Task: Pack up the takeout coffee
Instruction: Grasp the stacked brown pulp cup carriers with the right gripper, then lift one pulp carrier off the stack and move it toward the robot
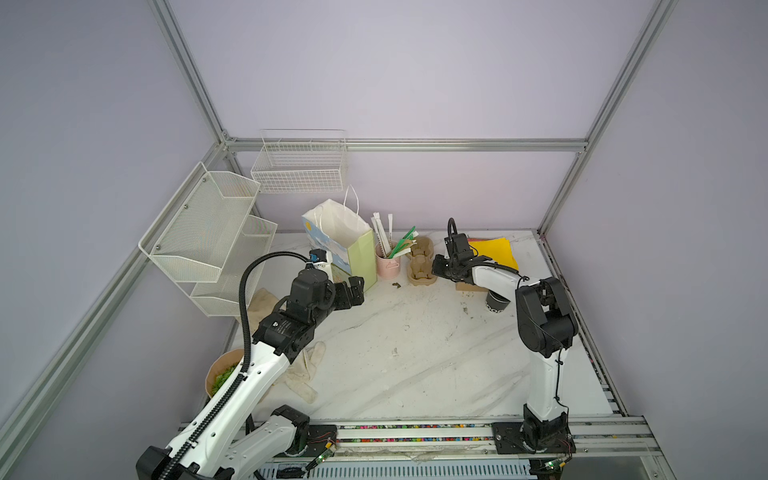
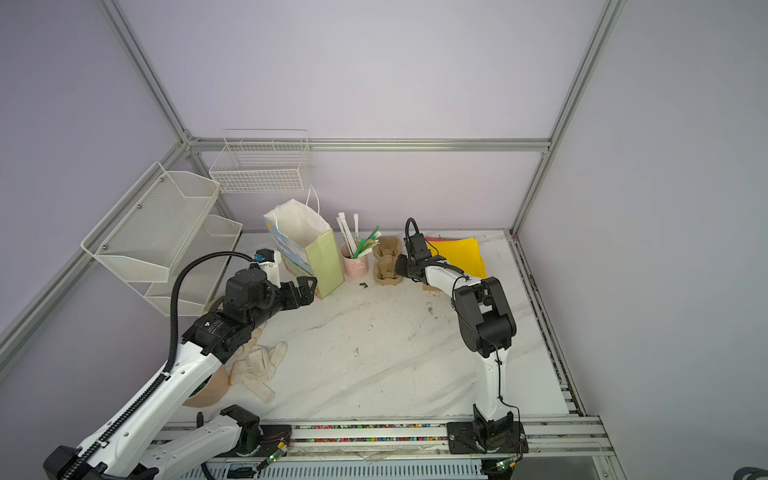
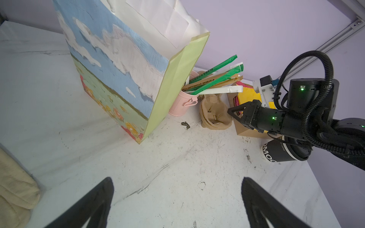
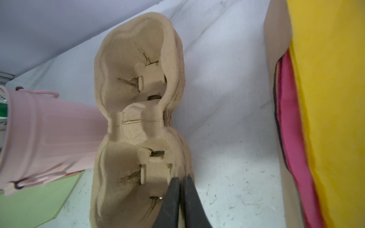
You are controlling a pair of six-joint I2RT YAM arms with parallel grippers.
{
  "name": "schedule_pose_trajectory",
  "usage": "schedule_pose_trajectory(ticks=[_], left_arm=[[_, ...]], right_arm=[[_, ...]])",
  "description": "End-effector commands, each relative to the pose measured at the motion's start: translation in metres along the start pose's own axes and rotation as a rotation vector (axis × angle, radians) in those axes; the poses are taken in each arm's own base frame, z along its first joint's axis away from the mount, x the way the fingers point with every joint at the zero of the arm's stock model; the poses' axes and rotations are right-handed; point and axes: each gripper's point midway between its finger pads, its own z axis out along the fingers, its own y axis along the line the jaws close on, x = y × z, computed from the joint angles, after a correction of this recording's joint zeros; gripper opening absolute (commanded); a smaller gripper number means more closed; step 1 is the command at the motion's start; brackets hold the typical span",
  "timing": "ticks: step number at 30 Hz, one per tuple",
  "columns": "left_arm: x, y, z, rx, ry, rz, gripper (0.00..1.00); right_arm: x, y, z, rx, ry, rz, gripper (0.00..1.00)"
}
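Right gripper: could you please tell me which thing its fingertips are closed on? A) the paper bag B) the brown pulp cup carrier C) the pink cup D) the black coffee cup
B: in the right wrist view the right gripper pinches the rim of the brown pulp cup carrier.
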Motion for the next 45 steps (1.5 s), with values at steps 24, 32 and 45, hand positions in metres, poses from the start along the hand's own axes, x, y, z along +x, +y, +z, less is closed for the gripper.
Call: schedule_pose_trajectory(ticks=[24, 32, 45], left_arm=[[0.0, 0.003, 0.003, 0.006, -0.014, 0.019, 1.0], [0.001, 0.002, 0.004, 0.005, -0.011, 0.019, 1.0], [0.002, 0.003, 0.005, 0.003, -0.005, 0.018, 1.0]], right_arm=[[-0.02, 0.015, -0.019, -0.222, -0.028, 0.054, 0.0], [-0.028, 0.016, -0.032, -0.312, -0.039, 0.094, 0.0], [-0.04, 0.015, -0.043, -0.401, -0.054, 0.153, 0.0]])
